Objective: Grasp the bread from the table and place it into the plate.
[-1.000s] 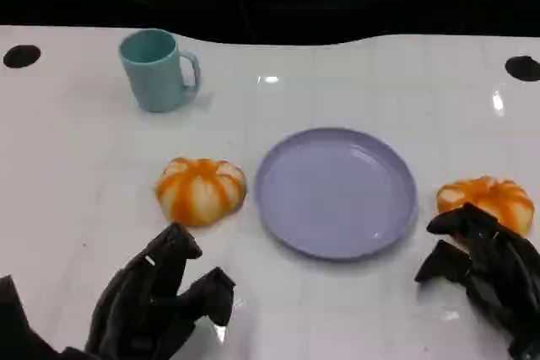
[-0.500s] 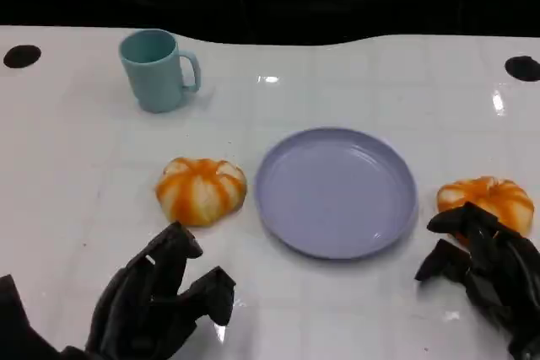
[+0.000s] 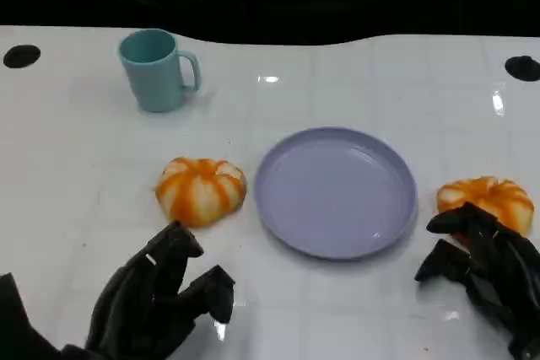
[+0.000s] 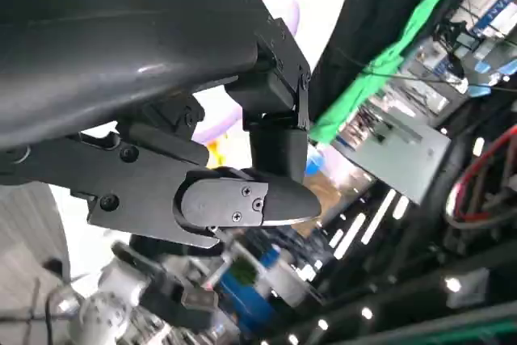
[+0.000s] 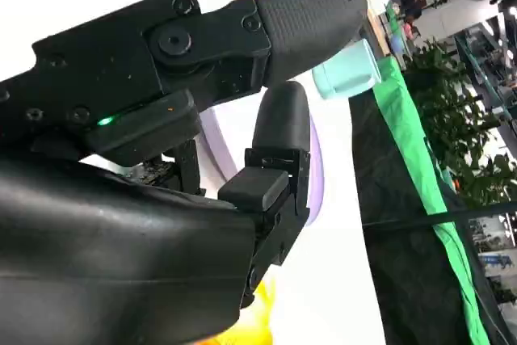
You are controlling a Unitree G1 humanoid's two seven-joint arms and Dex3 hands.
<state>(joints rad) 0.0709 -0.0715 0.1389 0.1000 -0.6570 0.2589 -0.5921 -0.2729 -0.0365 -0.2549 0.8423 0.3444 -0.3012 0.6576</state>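
Resting on the glossy white worktop [image 3: 354,309]: two round orange-and-white striped bread rolls, one [image 3: 201,190] just left of the empty lavender plastic plate [image 3: 336,191], the other [image 3: 486,201] to the plate's right, right at the fingertips of the right hand [image 3: 481,271]. Likely light, soft and easily squashed; best cupped gently around the domed sides. Both black hands empty, fingers apart and loosely curled, left hand [image 3: 160,301] near but short of its roll. One plate, one teal ceramic mug [image 3: 158,70] at the far left.
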